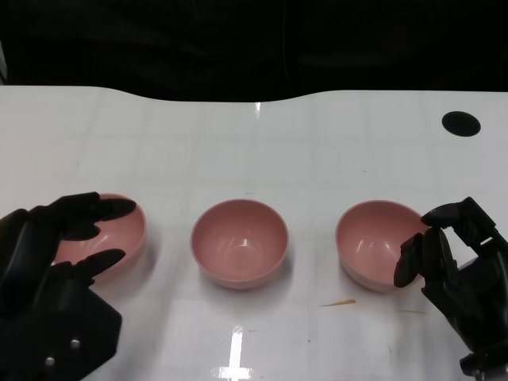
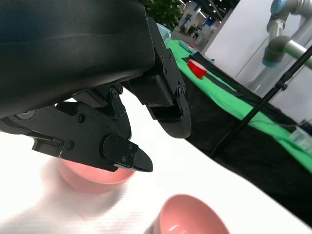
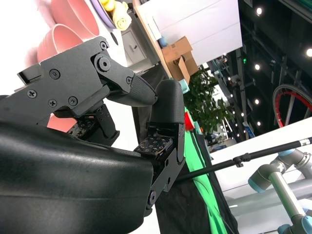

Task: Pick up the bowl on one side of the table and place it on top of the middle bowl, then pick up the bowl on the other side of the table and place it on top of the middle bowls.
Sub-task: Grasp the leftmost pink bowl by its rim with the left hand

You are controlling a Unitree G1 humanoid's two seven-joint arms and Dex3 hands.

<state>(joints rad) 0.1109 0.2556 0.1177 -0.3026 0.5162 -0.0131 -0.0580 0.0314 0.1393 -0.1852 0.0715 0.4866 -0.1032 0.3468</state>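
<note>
Three pink bowls stand in a row across the lower half of the head view, upright and apart from one another on the white table [image 1: 254, 143]. The middle bowl [image 1: 239, 242] sits at frame centre with nothing stacked in it. The left bowl [image 1: 119, 230] lies at the lower left, partly covered by the left hand [image 1: 55, 262]. The right bowl [image 1: 375, 244] lies at the lower right, with the right hand [image 1: 460, 270] at its right rim.

Left hand: enters from the lower-left corner. Its fingers are curved and parted; the upper fingertips lie over the far rim of the left bowl and a lower finger reaches over the bowl's near rim. Whether they press the bowl cannot be told from this view. In the left wrist view the same fingers [image 2: 126, 158] hang apart just above a blurred pink bowl, with a second bowl at the bottom edge of the frame.

Right hand: enters from the lower-right corner. Its fingers are curled, with the upper fingertips and the thumb closed together; the thumb overlaps the right bowl's rim. Actual contact cannot be confirmed. The right wrist view shows the fingers [image 3: 131, 90] bent and close together, with pink bowls at the upper left of that frame.

A black round hole [image 1: 460, 123] marks the table at the upper right.
</note>
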